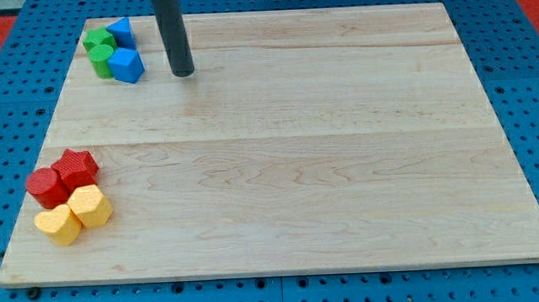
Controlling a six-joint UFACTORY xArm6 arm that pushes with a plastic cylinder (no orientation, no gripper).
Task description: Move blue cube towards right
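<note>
The blue cube (127, 64) sits near the board's top left corner. It touches a green cylinder (102, 60) on its left. A green star-shaped block (96, 40) and a blue triangular block (121, 32) lie just above them. My tip (183, 74) rests on the board to the right of the blue cube, with a clear gap between them. The dark rod rises from it out of the view's top.
At the lower left lie a red star (76, 168), a red cylinder (45, 186), a yellow hexagonal block (91, 206) and a yellow heart-like block (58, 224), clustered together. The wooden board (298, 168) rests on a blue pegboard surface.
</note>
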